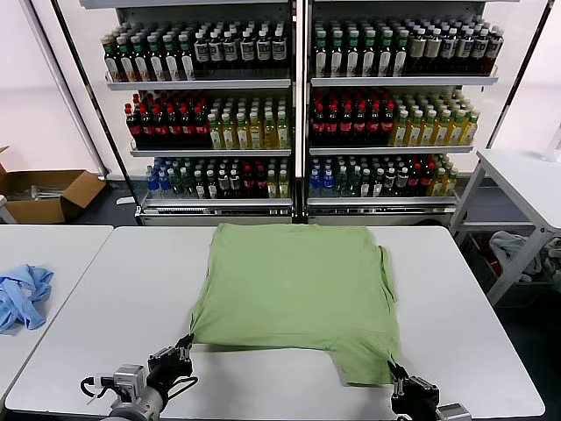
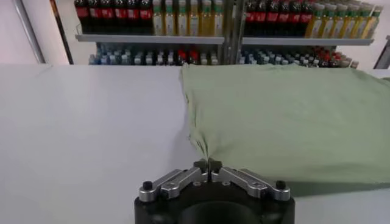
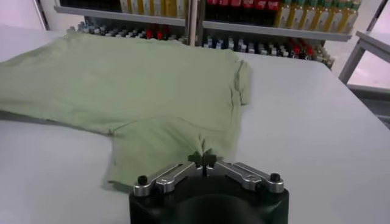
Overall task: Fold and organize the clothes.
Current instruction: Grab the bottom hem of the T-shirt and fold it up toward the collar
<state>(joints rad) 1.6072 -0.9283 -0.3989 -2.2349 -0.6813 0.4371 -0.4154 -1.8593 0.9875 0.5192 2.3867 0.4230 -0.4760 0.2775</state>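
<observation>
left end effector (image 2: 208, 164) pinches shirt (image 1: 294, 289) hem | right end effector (image 3: 208, 159) pinches sleeve | print hidden

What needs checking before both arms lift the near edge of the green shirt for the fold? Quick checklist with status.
1. Left gripper shut on the green shirt at its near left corner: ok, fabric bunches between the fingertips.
2. Right gripper shut on the near right flap of the shirt: ok, cloth is pinched.
3. Shirt lies flat on the white table ahead of both grips: mostly ok; the near edge is uneven, the right flap reaching closer than the left corner.
4. Fold path over the shirt free of objects: ok.
5. Blue garment on the side table, apart from the shirt: ok.
6. Grip depth enough to hold during the lift: cannot tell.
</observation>
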